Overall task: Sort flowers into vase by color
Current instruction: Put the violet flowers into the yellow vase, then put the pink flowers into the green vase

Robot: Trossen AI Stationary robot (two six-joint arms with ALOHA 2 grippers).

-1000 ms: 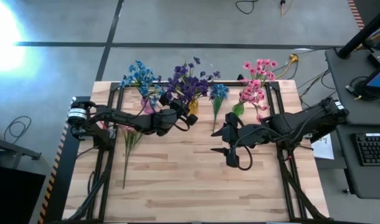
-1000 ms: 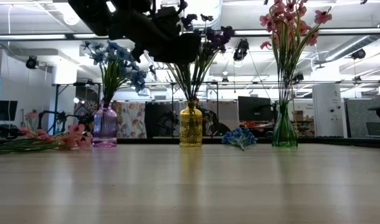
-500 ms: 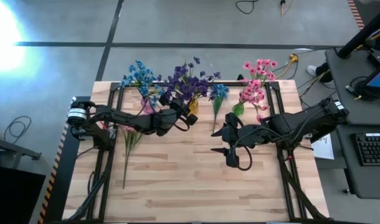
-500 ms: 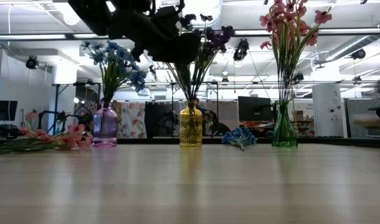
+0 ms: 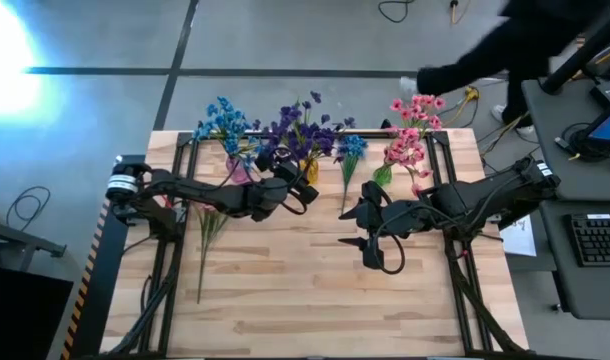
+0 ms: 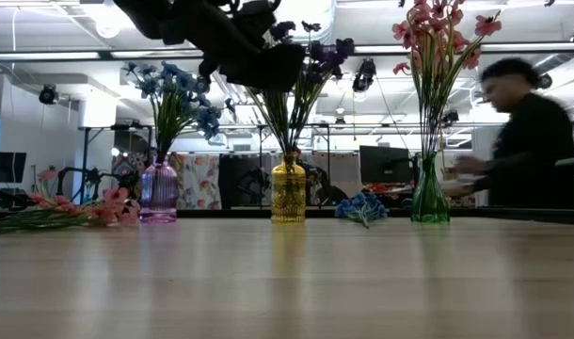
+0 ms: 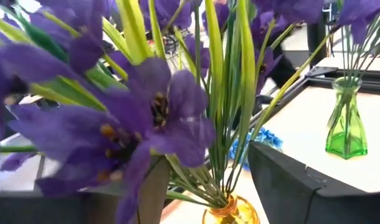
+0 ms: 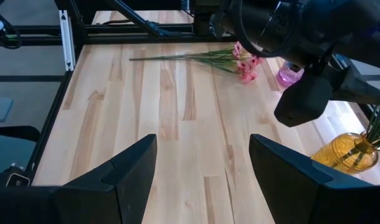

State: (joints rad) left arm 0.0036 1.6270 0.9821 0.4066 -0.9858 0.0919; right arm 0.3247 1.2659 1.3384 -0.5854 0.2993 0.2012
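Note:
Purple flowers point(image 5: 303, 130) stand in a yellow vase point(image 6: 288, 188) at the table's far middle. My left gripper point(image 7: 205, 155) is open high up among them point(image 6: 263, 61), one finger on either side of their green stems point(image 7: 230, 106). Blue flowers point(image 5: 223, 122) stand in a pink vase point(image 6: 158, 191), and pink flowers point(image 5: 410, 130) in a green vase point(image 6: 429, 193). One blue sprig point(image 5: 349, 160) lies on the table beside the yellow vase. A pink sprig point(image 5: 209, 228) lies at the left. My right gripper point(image 5: 368, 248) hangs open above the table's middle.
A person point(image 6: 527, 141) walks past behind the table's far right corner. Black frame rails point(image 5: 175, 200) run along the table's left, right and far sides. Bare wood point(image 5: 315, 300) fills the near half of the table.
A person has come into view behind the table's far right corner. Both arms have kept their places.

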